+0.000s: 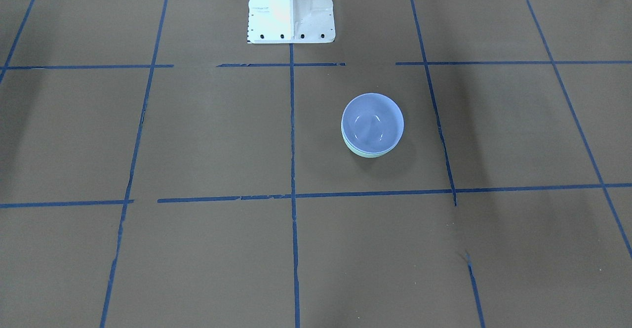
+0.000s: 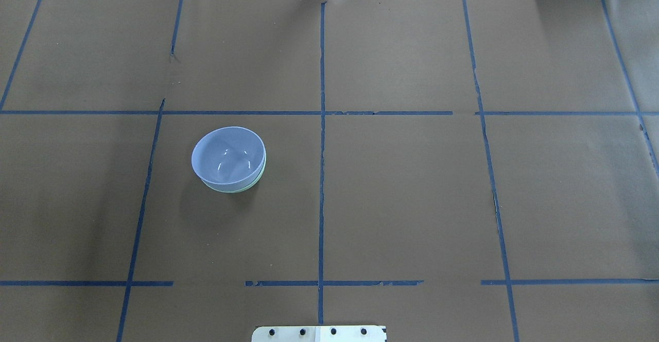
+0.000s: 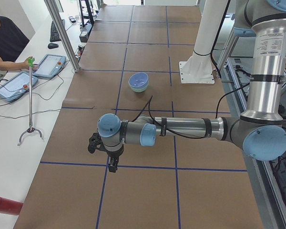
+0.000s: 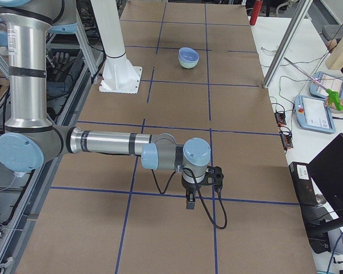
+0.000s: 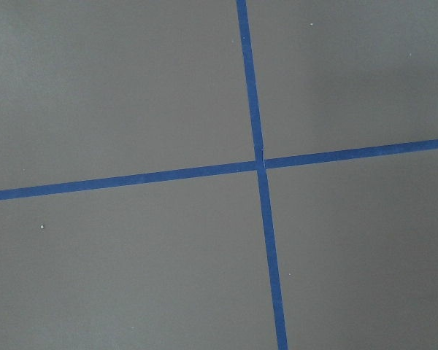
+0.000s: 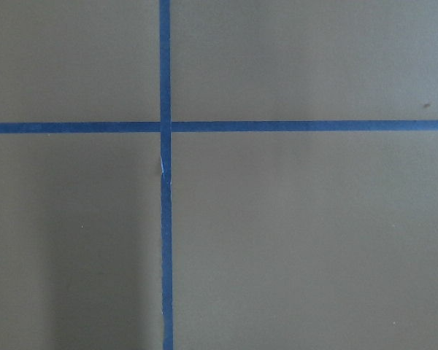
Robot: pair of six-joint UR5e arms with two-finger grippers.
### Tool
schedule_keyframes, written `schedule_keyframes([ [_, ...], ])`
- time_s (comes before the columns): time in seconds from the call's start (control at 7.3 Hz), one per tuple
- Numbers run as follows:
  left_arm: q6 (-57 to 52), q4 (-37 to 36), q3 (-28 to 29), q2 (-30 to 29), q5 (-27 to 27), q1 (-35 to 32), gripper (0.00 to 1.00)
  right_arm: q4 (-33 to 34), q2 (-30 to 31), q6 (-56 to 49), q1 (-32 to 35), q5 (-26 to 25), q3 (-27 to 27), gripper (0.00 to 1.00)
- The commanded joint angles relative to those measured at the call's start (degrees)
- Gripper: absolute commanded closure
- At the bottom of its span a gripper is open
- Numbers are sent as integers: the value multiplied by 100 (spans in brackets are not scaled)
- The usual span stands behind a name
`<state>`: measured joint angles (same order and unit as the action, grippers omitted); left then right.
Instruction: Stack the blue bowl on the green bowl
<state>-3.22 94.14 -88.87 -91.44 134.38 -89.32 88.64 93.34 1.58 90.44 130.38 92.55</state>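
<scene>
Left arm [image 3: 186,128] and right arm [image 4: 106,142] are silver tubes with pale-blue joint caps and grey housings; a thin black cable [image 3: 145,106] loops off each forearm; a printed white label [image 3: 268,44] marks the upright tube; the left pincer [image 3: 104,153] and right pincer [image 4: 203,185] are black; the pedestal [image 1: 290,9] is white, its foot plate bolted

Table [image 2: 412,203] was covered in brown paper and marked into a grid with blue tape lines [image 2: 322,177], some strips torn or gapped; light was even, shadows soft. On the operators' side ran a white bench [image 3: 14,162] with two teach pendants [image 3: 51,66], a keyboard [image 3: 53,31], a mouse [image 3: 53,46], loose cables and slanted aluminium posts [image 3: 62,33]. A black monitor [image 4: 337,171] sat near one end of it.
</scene>
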Motion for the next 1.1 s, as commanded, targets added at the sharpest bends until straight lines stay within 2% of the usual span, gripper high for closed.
schedule_keyframes([
  [0.0,24,-9,-16,3,-8,3,0,4,0,0,0,5,0,0],
  [0.96,24,26,2,-6,9,12,0,4,0,0,0,-4,0,0],
])
